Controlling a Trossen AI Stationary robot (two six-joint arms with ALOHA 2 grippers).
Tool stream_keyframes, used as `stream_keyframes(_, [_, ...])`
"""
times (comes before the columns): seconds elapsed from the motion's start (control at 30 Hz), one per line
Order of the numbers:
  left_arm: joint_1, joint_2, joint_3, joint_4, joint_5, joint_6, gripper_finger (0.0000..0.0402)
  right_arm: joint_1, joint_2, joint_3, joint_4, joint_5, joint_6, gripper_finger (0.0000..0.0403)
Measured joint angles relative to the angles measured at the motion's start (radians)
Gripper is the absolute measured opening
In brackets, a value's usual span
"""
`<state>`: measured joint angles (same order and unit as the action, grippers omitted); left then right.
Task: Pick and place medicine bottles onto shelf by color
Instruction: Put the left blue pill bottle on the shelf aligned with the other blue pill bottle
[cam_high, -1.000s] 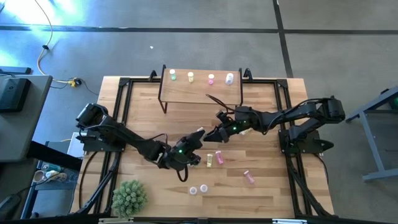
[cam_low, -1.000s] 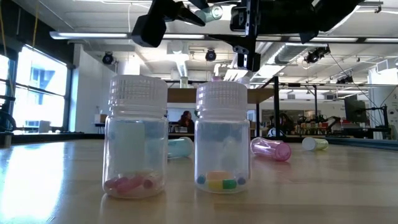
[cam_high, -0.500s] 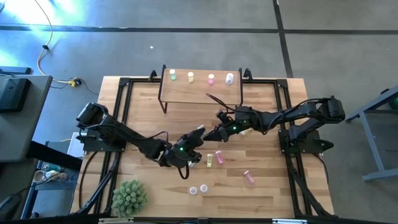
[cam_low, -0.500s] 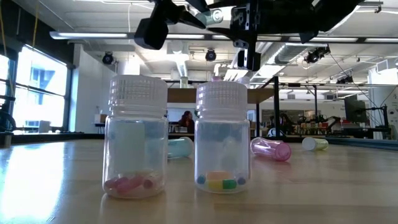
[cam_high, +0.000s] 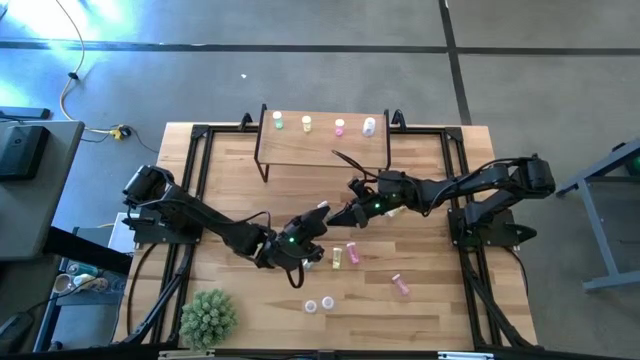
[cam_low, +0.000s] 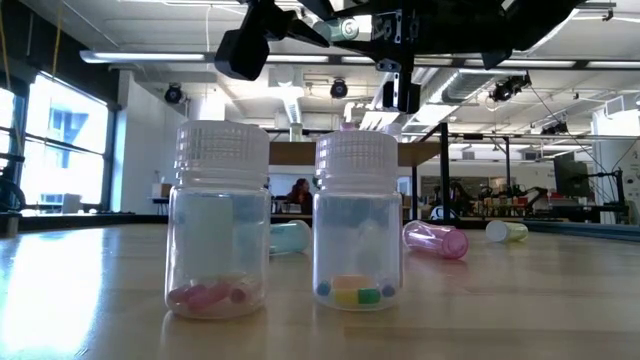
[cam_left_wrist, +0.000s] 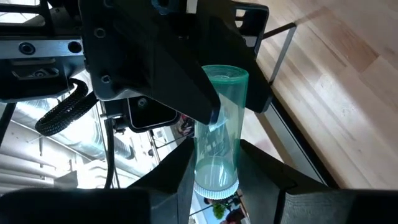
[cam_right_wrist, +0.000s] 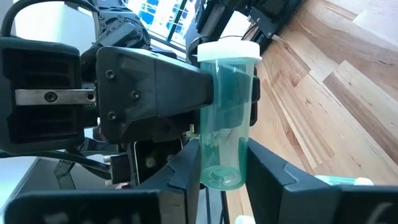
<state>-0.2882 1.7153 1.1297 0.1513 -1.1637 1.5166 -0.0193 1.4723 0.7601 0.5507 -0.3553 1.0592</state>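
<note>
A pale green medicine bottle (cam_left_wrist: 219, 124) with a white cap hangs above the table's middle, between my two grippers. My left gripper (cam_left_wrist: 214, 183) is shut on its cap end and my right gripper (cam_right_wrist: 221, 171) on its base end; in the high view they meet fingertip to fingertip (cam_high: 327, 215). The shelf (cam_high: 322, 145) stands at the far edge on thin black legs and carries a green, a yellow, a pink and a white bottle upright. My left gripper pinches the bottle's cap end (cam_left_wrist: 216, 188) between its two fingers. It comes from the table's near left, and the bottle reaches away from the fingers toward the other gripper, lifted clear of the table. My right gripper pinches the bottle's base end (cam_right_wrist: 221, 177) between its two fingers. It comes from the table's right, and the capped end (cam_right_wrist: 227, 50) points away from it, beside my left gripper's dark body. The bottle is clear of the table.
On the table lie a yellow (cam_high: 338, 257) and a pink bottle (cam_high: 353, 253), with another pink one (cam_high: 401, 285) nearer the right. Two clear white-capped bottles (cam_high: 319, 303) stand near the front edge. A spiky green plant ball (cam_high: 208, 317) sits at the near left.
</note>
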Motion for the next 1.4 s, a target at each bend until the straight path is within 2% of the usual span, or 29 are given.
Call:
stream_keyframes(0.33, [0.000,0.000,0.000,-0.005,-0.004,-0.048,0.0143,0.000,0.000,0.000,-0.001,0.000,-0.021,0.0085])
stream_keyframes(0.63, [-0.016,0.000,0.000,-0.014,-0.066,-0.289,0.0202,-0.023,0.000,0.000,-0.012,0.003,-0.124,0.0084])
stream_keyframes(0.77, [-0.036,0.000,0.000,-0.023,-0.132,-0.440,0.0219,-0.043,0.000,0.000,-0.015,0.003,-0.177,0.0084])
stream_keyframes(0.97, [-0.059,0.000,0.000,-0.044,-0.240,-0.754,0.0223,-0.085,0.000,0.000,-0.016,0.003,-0.275,0.0084])
stream_keyframes(1.13, [-0.057,-0.001,0.000,-0.111,-0.331,-1.072,0.0223,-0.115,0.000,0.000,-0.046,0.004,-0.452,0.0083])
stream_keyframes(1.23, [-0.038,-0.021,0.000,-0.232,-0.276,-1.301,0.0223,-0.126,0.000,0.000,-0.071,0.035,-0.584,0.0083])
stream_keyframes(1.4, [0.034,-0.064,0.000,-0.484,0.045,-1.714,0.0223,-0.127,-0.006,0.000,-0.108,0.151,-0.797,0.0083])
